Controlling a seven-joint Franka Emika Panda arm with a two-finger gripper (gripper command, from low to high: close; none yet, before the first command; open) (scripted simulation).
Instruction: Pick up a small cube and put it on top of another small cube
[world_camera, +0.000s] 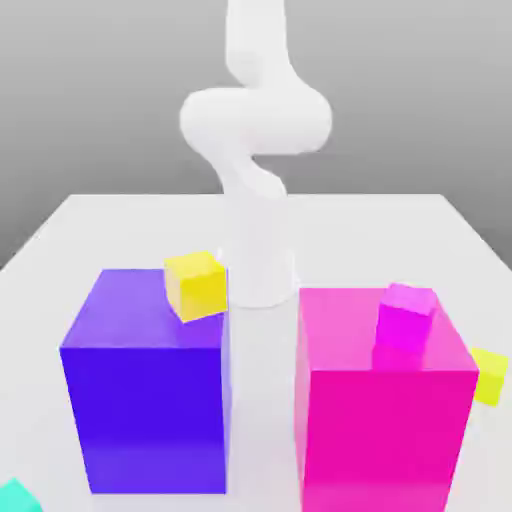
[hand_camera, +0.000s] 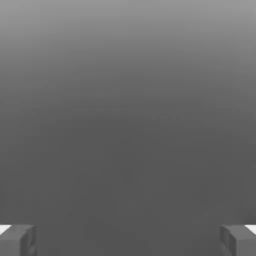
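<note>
The small cube (world_camera: 490, 375), lime-tinged yellow, lies on the white table at the exterior view's right edge, partly hidden behind the big pink block (world_camera: 380, 420). A small magenta cube (world_camera: 406, 312) sits on top of that pink block. A warmer golden-yellow small cube (world_camera: 195, 283) shows at the back right corner of the big purple block (world_camera: 145, 410). My gripper (hand_camera: 128, 240) is open; its grey fingertips (hand_camera: 17, 240) stand far apart with nothing between them, facing plain grey background.
The white arm (world_camera: 255, 120) rises from its base (world_camera: 262, 285) between the two big blocks, which stand near the table's front. A teal object (world_camera: 15, 497) peeks in at the exterior view's lower left corner. The white table (world_camera: 120, 225) stretches behind the blocks.
</note>
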